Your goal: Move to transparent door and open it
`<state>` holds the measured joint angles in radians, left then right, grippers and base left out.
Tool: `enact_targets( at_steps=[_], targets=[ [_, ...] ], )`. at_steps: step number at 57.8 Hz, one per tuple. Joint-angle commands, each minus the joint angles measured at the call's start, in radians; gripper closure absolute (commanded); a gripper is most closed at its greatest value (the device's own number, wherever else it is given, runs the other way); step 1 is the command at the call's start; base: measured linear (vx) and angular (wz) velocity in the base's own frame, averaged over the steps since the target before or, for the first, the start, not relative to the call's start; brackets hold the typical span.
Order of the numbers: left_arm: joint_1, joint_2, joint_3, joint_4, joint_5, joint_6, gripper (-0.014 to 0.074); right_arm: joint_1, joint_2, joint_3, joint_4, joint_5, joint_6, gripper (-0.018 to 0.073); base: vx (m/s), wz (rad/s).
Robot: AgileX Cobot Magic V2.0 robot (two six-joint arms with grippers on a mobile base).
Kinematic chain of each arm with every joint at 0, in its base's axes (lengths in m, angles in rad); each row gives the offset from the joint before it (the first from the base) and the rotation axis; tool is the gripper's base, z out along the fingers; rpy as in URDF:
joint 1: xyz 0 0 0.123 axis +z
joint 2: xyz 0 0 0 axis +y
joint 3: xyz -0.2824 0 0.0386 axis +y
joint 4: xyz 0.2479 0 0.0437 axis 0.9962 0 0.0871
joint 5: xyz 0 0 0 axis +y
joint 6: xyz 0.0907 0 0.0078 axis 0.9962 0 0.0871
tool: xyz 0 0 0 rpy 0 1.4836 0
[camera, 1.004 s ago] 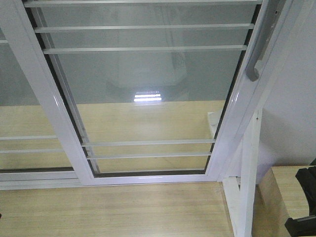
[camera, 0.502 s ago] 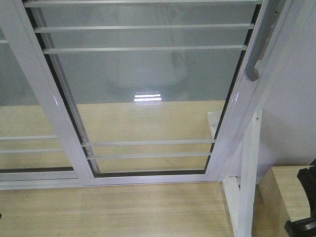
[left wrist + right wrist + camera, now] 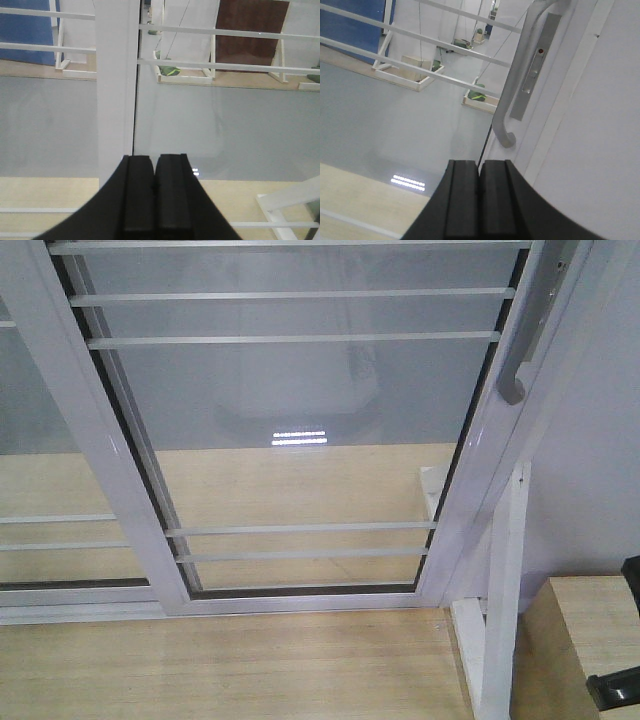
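Left gripper (image 3: 154,172), right gripper (image 3: 480,172): both fully closed, empty. Right one near pull handle (image 3: 507,100) of transparent door (image 3: 300,420), not touching. Risk: closed gripper glances off handle, door unopened.

A pale wood-plank floor (image 3: 230,665) runs up to the bottom rail of the transparent door (image 3: 300,490) and continues behind the glass, where it turns grey. At the right a white post (image 3: 500,600) stands on it, beside a light-wood block (image 3: 590,625).
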<state>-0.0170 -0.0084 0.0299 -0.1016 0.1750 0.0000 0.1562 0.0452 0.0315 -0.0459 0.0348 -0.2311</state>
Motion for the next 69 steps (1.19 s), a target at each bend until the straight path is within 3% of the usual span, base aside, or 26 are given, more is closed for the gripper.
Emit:
enact_targets(
  at_steps=[1,9,16,22,28,41,45,55,69],
  targets=[
    [-0.005,0.022,0.021,0.012,-0.11,-0.007,0.0593,-0.004,0.022,0.009,0.018,-0.126,0.012,0.0559,0.0,0.0],
    [-0.005,0.022,0.02,-0.004,-0.238,-0.008,0.0593,-0.004,0.022,0.009,0.105,-0.213,0.095,0.0559,0.0,0.0],
    [-0.005,0.03,0.004,-0.034,-0.335,-0.011,0.0593,-0.004,0.022,0.003,0.114,-0.286,0.096,0.0559,0.0,0.0],
    [-0.005,0.08,-0.057,-0.072,-0.329,-0.008,0.0593,-0.004,0.04,-0.062,0.133,-0.254,0.096,0.0559,0.0,0.0],
    [-0.005,0.182,-0.159,-0.063,-0.329,0.006,0.0593,-0.004,0.111,-0.174,0.135,-0.182,0.074,0.0559,0.0,0.0],
    [-0.005,0.567,-0.444,-0.028,-0.347,0.108,0.0593,-0.004,0.456,-0.465,0.135,-0.152,0.029,0.0559,0.0,0.0],
    [-0.005,0.69,-0.534,-0.012,-0.348,0.105,0.0593,-0.004,0.562,-0.54,0.134,-0.155,0.023,0.0559,0.0,0.0],
    [-0.005,0.882,-0.669,-0.014,-0.349,0.101,0.0593,-0.004,0.765,-0.654,0.134,-0.247,0.021,0.0559,0.0,0.0],
    [-0.005,0.972,-0.689,-0.015,-0.362,0.094,0.0585,-0.004,0.883,-0.654,0.135,-0.393,0.022,0.0554,0.0,0.0]
  ],
)
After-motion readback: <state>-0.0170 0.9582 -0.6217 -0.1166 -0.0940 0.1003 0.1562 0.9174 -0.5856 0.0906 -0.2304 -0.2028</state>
